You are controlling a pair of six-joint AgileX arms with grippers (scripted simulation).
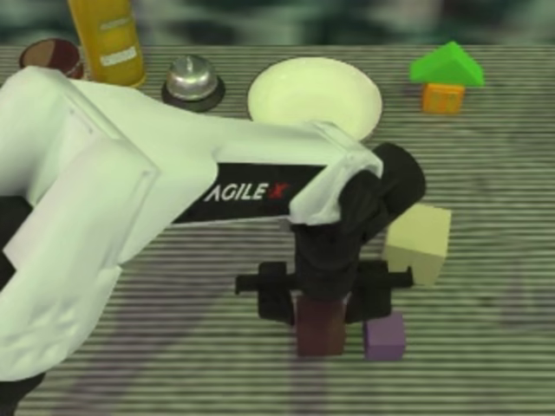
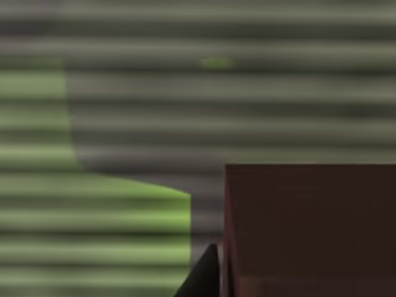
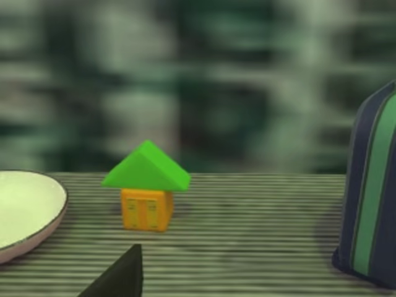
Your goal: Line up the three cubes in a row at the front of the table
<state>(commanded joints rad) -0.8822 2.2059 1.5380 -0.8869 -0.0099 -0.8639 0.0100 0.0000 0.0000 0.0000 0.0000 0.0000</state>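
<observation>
My left gripper (image 1: 323, 305) sat over the reddish-brown cube (image 1: 321, 328), jaws closed on it, purple cube (image 1: 385, 336) just right of it, pale yellow cube (image 1: 419, 243) behind the purple, all on the worktop (image 1: 486, 347), right jaws' state unseen.

**Three cubes by the left claw**

The medium dark reddish-brown cube (image 1: 321, 327) sits directly under the left claw (image 1: 323, 299) — upright on the striped surface (image 1: 486, 347). Just beside it, right of the claw, rests the small purple cube (image 1: 385, 336). The large pale yellow cube (image 1: 418, 243) lies farther back — right of the claw, near it.
</observation>
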